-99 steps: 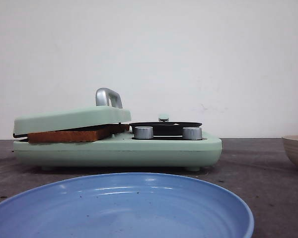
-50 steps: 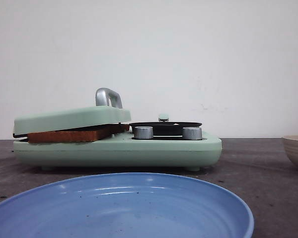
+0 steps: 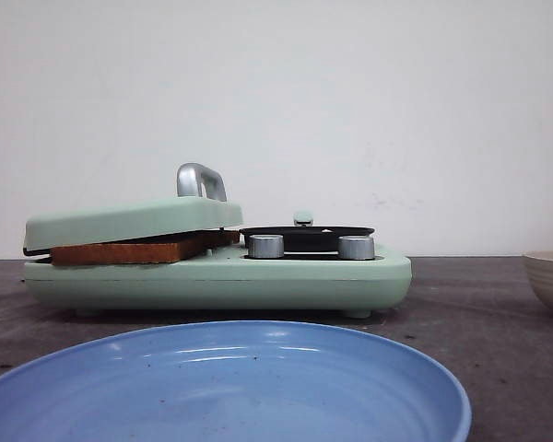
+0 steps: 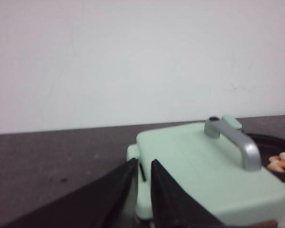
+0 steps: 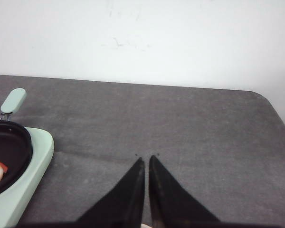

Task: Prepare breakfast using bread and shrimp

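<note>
No arms visible in front view. Left gripper (image 4: 143, 164): two black fingers rise from bottom centre-left of its wrist frame, tips nearly together w/ a narrow gap, nothing between them. Right gripper (image 5: 146, 160): black fingers at bottom centre of its wrist frame, converging to points, tips almost touching, thin slit only, holding nothing. Wrists & arms out of frame in both.

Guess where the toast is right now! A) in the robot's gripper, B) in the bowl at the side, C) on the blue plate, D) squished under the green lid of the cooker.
D: in the front view the bread shows as a brown slab between the cooker's lid and its base, while the blue plate holds nothing.
</note>
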